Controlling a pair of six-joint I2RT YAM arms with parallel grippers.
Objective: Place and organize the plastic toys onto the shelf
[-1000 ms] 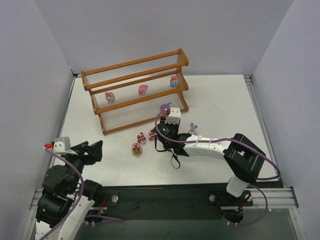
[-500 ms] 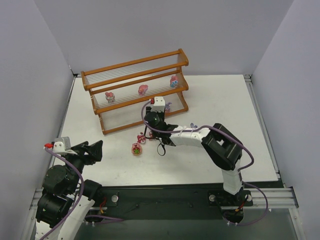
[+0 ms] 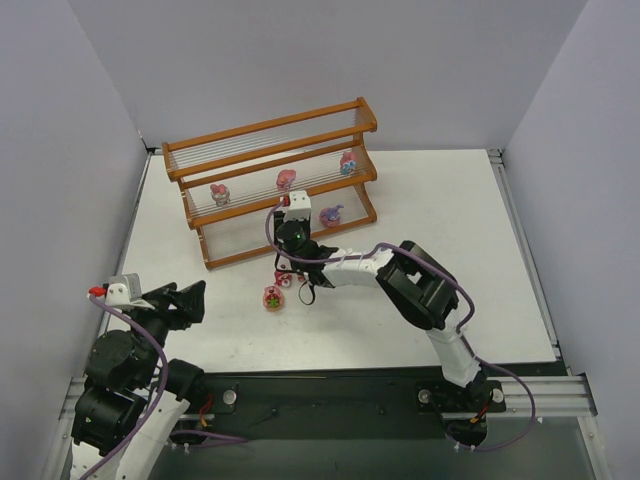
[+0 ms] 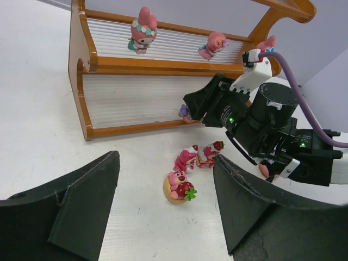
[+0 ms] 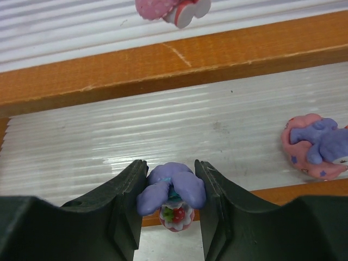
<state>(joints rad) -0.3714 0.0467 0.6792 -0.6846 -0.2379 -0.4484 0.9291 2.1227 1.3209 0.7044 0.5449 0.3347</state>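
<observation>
My right gripper (image 5: pixel 171 169) is shut on a purple bunny-eared toy (image 5: pixel 172 193) with a strawberry base, held at the front rail of the shelf's (image 3: pixel 270 150) bottom tier (image 5: pixel 217 130). A purple and pink toy (image 5: pixel 315 144) lies on that tier to the right. Three pink toys (image 3: pixel 219 193) (image 3: pixel 286 180) (image 3: pixel 348 163) stand on the middle tier. On the table, a pink bear with a strawberry (image 4: pixel 179 186) and two small red-pink figures (image 4: pixel 186 159) (image 4: pixel 211 152) lie in front of my open left gripper (image 4: pixel 163 204), which holds nothing.
The right arm (image 3: pixel 420 285) stretches across the table from the near right to the shelf front. Its black wrist (image 4: pixel 261 125) hangs just above and behind the loose figures. White walls close in the table on both sides and at the back.
The right gripper has carried the purple toy left along the shelf front, past the purple and pink toy on the bottom tier. The left arm has not moved.
</observation>
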